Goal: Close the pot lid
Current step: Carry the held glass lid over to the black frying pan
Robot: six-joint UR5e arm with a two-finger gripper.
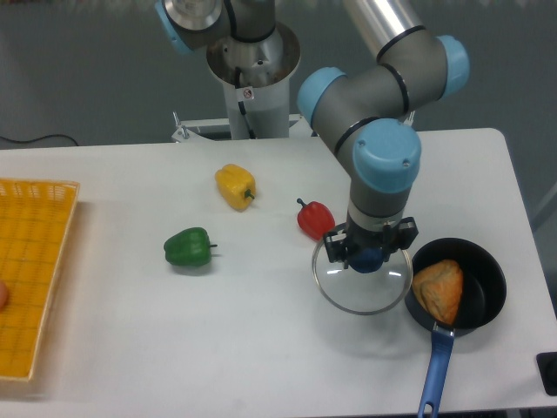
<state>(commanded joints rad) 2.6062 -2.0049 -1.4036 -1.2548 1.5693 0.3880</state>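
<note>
Lid [361, 285]: clear glass, silver rim, held level above the table [261, 340] by its dark blue knob; its right edge meets the left rim of the pot. Gripper [369, 253]: fingers clamped on the knob, pointing straight down. Pot [483, 287]: black, near the table's right side, uncovered, blue handle running toward the front edge; an orange-brown piece of food [438, 290] lies inside. Red pepper [314, 219] just behind-left of the lid. Yellow pepper [235, 185] and green pepper [189, 247] farther left. Yellow basket [39, 235] at the left edge.
</note>
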